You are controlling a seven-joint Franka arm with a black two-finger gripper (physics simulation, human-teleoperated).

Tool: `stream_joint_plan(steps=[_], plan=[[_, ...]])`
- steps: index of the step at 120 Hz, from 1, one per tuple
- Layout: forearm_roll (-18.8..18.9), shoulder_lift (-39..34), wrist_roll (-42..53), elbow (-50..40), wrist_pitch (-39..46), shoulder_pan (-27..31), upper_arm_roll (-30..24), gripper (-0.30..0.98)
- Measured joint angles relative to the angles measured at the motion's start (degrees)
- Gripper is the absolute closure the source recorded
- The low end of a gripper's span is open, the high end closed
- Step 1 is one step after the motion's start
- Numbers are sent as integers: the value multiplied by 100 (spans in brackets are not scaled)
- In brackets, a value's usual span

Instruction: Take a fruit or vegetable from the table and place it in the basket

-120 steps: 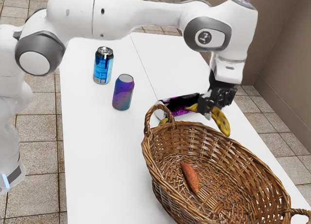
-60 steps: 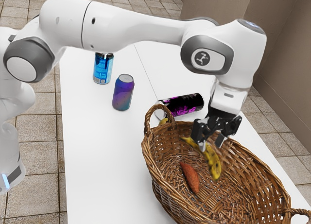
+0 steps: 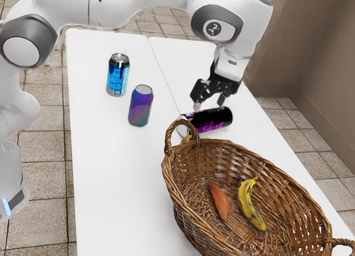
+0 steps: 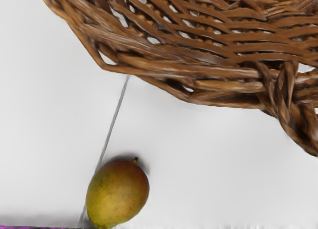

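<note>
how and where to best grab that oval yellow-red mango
I'd pinch the mango around its middle, from above, across its slightly narrower width: its rounded top is uncovered, while the brown wicker basket and the black-and-magenta can lie near its two ends.

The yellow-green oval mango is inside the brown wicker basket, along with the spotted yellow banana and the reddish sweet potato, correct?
Not quite: the mango sits outside the basket, on the white table, as the wrist view shows. The banana and sweet potato are inside, as you said.
</note>
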Motion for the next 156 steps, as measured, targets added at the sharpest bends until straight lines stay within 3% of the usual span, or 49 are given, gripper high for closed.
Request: stream_joint_plan(steps=[13,21,38,58,95,137,156], plan=[[502,-929,106,-979,355,483,-24,0],[592,-1034,198,-1050,489,242,-66,0],[482,-1048,378,-1089,527,-39,-52,0],[412,-813,663,-1362,544,-18,365,0],[-316,-486,1431,-1482,649,45,624,0],[-448,-295,1999,-1643,611,-640,689,0],[-415,-278,2165,-1759,730,-431,893,0]])
